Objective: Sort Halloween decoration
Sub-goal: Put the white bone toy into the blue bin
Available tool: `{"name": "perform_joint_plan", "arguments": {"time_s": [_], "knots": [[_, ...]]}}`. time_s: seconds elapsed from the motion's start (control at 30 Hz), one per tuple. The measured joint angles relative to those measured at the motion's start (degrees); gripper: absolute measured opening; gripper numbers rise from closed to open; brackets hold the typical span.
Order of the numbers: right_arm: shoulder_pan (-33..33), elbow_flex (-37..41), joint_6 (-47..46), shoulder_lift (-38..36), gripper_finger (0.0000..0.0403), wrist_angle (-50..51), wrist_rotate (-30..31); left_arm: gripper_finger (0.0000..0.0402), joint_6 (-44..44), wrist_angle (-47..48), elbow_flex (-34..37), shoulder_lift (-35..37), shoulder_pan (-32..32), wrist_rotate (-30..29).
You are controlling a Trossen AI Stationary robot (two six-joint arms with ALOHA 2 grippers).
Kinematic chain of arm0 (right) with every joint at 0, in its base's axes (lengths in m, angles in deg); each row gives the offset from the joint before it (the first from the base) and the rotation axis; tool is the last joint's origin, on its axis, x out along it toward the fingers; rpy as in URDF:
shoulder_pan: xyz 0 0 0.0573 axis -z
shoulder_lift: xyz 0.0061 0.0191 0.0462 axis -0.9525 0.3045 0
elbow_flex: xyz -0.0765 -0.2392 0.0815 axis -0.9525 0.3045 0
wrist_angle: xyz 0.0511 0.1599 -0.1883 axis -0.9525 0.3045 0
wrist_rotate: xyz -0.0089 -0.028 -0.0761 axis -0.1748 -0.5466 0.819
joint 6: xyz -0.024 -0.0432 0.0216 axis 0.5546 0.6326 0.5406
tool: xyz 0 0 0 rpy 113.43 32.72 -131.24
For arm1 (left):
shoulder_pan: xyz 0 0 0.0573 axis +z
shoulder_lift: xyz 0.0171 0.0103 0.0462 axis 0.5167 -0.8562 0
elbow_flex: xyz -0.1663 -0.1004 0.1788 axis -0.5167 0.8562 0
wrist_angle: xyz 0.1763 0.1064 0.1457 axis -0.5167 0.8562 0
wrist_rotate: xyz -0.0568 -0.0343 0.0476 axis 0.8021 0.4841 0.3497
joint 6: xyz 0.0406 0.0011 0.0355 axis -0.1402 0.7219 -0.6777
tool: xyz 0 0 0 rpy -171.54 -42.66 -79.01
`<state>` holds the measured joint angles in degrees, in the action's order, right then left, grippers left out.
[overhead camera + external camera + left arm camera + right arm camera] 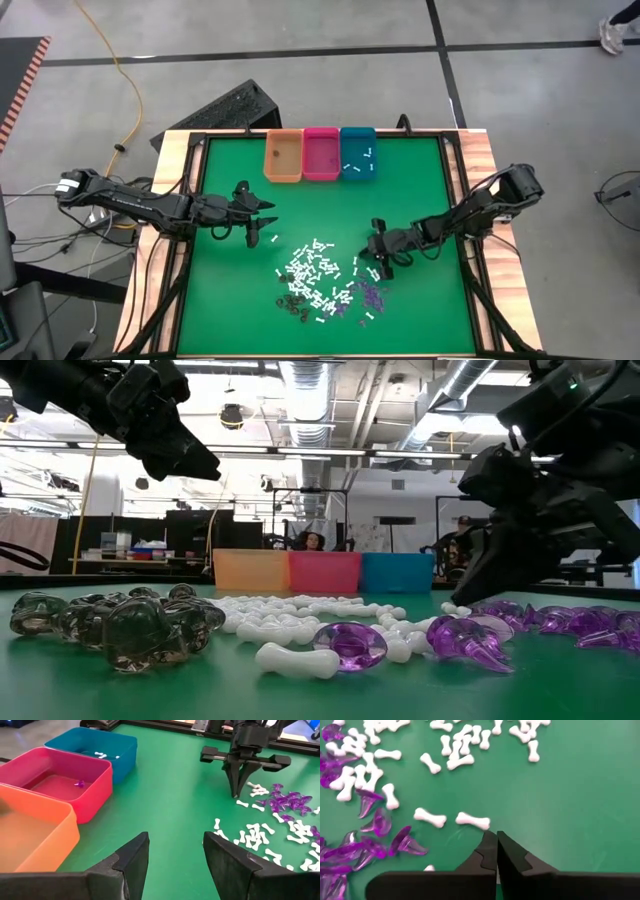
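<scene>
The Halloween decoration lies loose on the green mat (230, 300): white bone pieces (315, 270), purple bits (372, 293) and dark bits (293, 303). My right gripper (496, 845) is shut, slanting down, with its tips just short of a white bone (472, 821) at the pile's right edge. Nothing shows between its fingers. It also appears in the high view as the right gripper (377, 264). My left gripper (175, 855) hangs open above the mat, left of the pile, pointing right across the mat. From above, the left gripper (262, 226) is clear of every piece.
Three bins stand side by side at the far edge: orange (283, 157), pink (321, 153) holding a purple bit (79, 783), and teal (357, 152) holding white bones. A raised black frame (455, 200) borders the mat. Bare mat lies between the bins and the pile.
</scene>
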<state>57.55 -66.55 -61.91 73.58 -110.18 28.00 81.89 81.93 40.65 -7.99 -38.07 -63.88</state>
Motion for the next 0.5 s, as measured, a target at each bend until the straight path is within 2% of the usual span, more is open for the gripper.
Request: {"name": "perform_joint_plan", "arguments": {"time_s": [0.5], "knots": [[8.6,0.1,3.5,-11.6,0.0023,1.3,0.4,0.0179,-1.6,0.0,0.0,0.0,0.0,0.0]]}}
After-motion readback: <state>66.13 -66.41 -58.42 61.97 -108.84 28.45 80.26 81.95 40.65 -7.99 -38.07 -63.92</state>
